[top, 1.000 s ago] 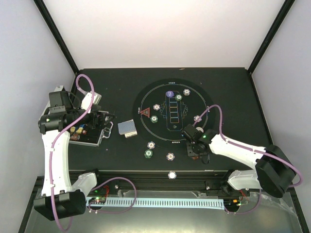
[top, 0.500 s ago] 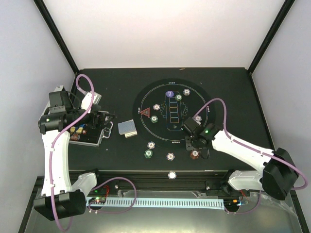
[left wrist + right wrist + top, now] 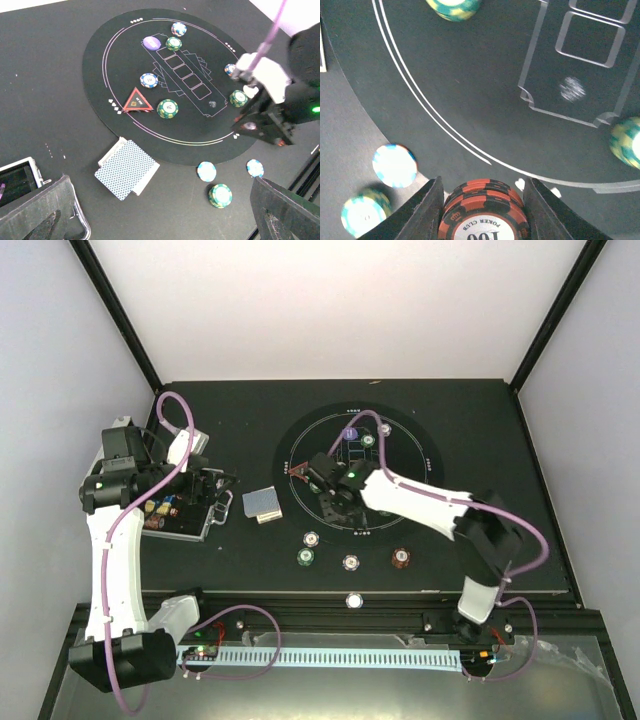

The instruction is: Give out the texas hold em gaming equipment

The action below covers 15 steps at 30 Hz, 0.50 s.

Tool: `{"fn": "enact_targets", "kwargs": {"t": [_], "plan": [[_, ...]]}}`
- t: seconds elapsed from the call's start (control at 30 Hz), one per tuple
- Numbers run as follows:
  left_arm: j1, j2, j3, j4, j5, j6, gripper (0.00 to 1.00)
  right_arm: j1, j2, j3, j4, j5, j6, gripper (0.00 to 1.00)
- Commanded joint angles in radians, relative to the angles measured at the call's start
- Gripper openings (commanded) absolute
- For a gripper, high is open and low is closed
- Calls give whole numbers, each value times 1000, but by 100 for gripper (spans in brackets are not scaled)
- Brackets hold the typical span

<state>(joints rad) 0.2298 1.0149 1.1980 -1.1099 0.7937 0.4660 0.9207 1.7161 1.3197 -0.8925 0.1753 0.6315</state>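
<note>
Currently, the right end effector (image 3: 335, 502) is clenching a red-brown chip stack (image 3: 484, 217) over the near-left part of the mat (image 3: 305, 440).
The stack is sitting squarely between the fingers (image 3: 427, 212); being round, it is presenting no long axis, and its printed face is pointing up toward the wrist. The left end effector (image 3: 208, 490) is hanging released, well apart at the left by the case (image 3: 180, 522).

We found the playing cards (image 3: 127, 168) stacked face down on the tabletop (image 3: 50, 100) just off the mat (image 3: 120, 65), the red triangle marker (image 3: 138, 100) flat on it beside a green chip stack (image 3: 167, 108). A red-brown chip stack (image 3: 482, 220) sat gripped between the fingers (image 3: 427, 212) of the right claw (image 3: 484, 192).
</note>
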Motion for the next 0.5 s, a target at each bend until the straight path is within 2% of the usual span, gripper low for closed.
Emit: {"fn": "enact_targets", "kwargs": {"t": [0.0, 0.17, 0.47], "plan": [[8, 4, 23, 4, 16, -12, 99, 18, 163, 143, 21, -15, -45, 21], [8, 8, 28, 2, 19, -11, 99, 21, 331, 296, 14, -23, -59, 21], [8, 14, 26, 0, 6, 0, 99, 14, 502, 457, -17, 7, -76, 21]]}}
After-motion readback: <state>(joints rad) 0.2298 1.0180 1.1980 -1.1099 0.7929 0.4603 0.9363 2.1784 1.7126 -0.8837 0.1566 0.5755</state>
